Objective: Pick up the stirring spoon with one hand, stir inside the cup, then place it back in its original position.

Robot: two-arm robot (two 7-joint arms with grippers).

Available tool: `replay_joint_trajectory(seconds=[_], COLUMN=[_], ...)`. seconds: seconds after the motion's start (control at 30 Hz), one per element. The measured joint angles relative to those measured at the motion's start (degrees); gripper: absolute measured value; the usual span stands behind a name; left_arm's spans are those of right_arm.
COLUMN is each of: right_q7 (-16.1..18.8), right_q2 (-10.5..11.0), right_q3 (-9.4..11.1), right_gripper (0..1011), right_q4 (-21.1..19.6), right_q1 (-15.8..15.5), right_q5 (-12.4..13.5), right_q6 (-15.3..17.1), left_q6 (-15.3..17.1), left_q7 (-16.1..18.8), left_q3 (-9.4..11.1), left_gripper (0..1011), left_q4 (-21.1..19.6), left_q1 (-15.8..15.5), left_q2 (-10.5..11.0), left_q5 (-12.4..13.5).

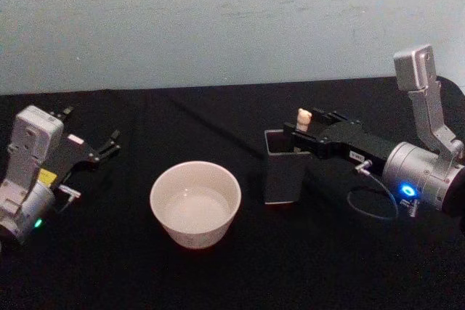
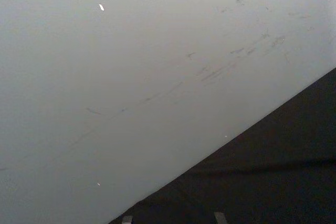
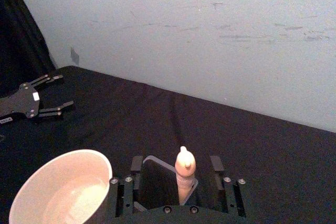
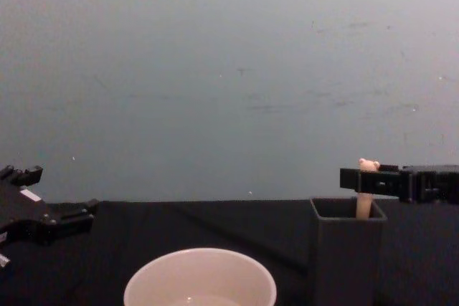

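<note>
1. Head view: cream-white cup (image 1: 195, 204) near the middle of the black tabletop (image 1: 218, 281), holding a little clear liquid. Just to the cup's right, apart from it, the dark grey square holder (image 1: 283, 167), upright. Stirring spoon (image 1: 304, 119) standing in the holder at its far right corner, bear-head top poking above the rim. Right gripper (image 1: 304, 130) reaching in from the holder's right, level with the spoon's top, fingers on either side of the handle; contact not clear from here. Left gripper (image 1: 109, 147) well to the cup's left, parked low over the tabletop, fingers spread apart and empty.

2. Left wrist view: pale scuffed wall (image 2: 131, 77) and a slanted strip of the tabletop (image 2: 273, 182); two light finger tips (image 2: 220, 217) barely visible at the edge, set apart.

3. Right wrist view: spoon handle (image 3: 185, 174) upright in the holder (image 3: 157, 182), between the two right fingers (image 3: 216, 163), with a gap showing on each side of the handle, so spread moderately and not closed on it. Cup rim (image 3: 63, 182) beside the holder. Left gripper (image 3: 50, 95) farther off beyond the cup, fingers open.

4. Chest view: holder (image 4: 346, 249) to the right of the cup (image 4: 200, 279). Bear head (image 4: 368, 166) above the holder's rim, right gripper (image 4: 362, 182) crossing in front of the handle just under the head. Left gripper (image 4: 61, 209) far to the cup's left, fingers parted, empty.
</note>
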Motion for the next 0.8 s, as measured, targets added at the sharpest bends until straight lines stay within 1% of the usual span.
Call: replay_joint_trajectory(seconds=[0.07,0.13,0.17,0.2,0.3,0.4,0.43,0.57,0.6,0.67,0.7,0.73,0.77,0.8], right_q7=[0.0,0.0,0.0,0.0,-0.5,-1.7,-3.6,-7.3,-9.7,-12.2,-14.4,-15.5,-17.2,-17.9], right_q2=[0.0,0.0,-0.1,-0.2,-0.6,-1.7,-3.1,-5.4,-6.8,-8.1,-9.3,-9.8,-10.6,-10.9], right_q3=[0.0,0.0,0.1,0.2,0.8,2.0,3.1,4.7,5.4,5.9,6.3,6.5,6.6,6.7], right_gripper=[828,865,915,915,992,1002,1000,1002,1000,1000,1000,1000,1000,1000], right_q4=[0.0,0.0,0.0,-0.1,-0.4,-0.9,-1.4,-1.9,-1.9,-1.7,-1.1,-0.7,0.1,0.6], right_q1=[0.0,0.0,-0.1,-0.2,-0.6,-1.1,-1.7,-2.4,-2.7,-2.9,-3.1,-3.1,-3.1,-3.1], right_q5=[0.0,0.0,0.0,0.0,-0.4,-1.0,-1.8,-3.4,-4.8,-6.4,-8.0,-8.9,-10.4,-11.1], right_q6=[0.0,0.0,-0.2,-0.3,-1.2,-2.7,-4.7,-7.8,-9.7,-11.5,-13.0,-13.6,-14.4,-14.8], left_q6=[0.0,0.0,0.0,0.0,0.0,0.0,0.0,0.0,0.0,0.0,0.0,0.0,0.0,0.0], left_q7=[0.0,0.0,0.0,0.0,0.0,0.0,0.0,0.0,0.0,0.0,0.0,0.0,0.0,0.0], left_q3=[0.0,0.0,0.0,0.0,0.0,0.0,0.0,0.0,0.0,0.0,0.0,0.0,0.0,0.0], left_gripper=[1001,1001,1001,1001,1001,1001,1001,1002,1001,1001,1001,1001,1001,1001], left_q4=[0.0,0.0,0.0,0.0,0.0,0.0,0.0,0.0,0.0,0.0,0.0,0.0,0.0,0.0], left_q1=[0.0,0.0,0.0,0.0,0.0,0.0,0.0,0.0,0.0,0.0,0.0,0.0,0.0,0.0], left_q2=[0.0,0.0,0.0,0.0,0.0,0.0,0.0,0.0,0.0,0.0,0.0,0.0,0.0,0.0], left_q5=[0.0,0.0,0.0,0.0,0.0,0.0,0.0,0.0,0.0,0.0,0.0,0.0,0.0,0.0])
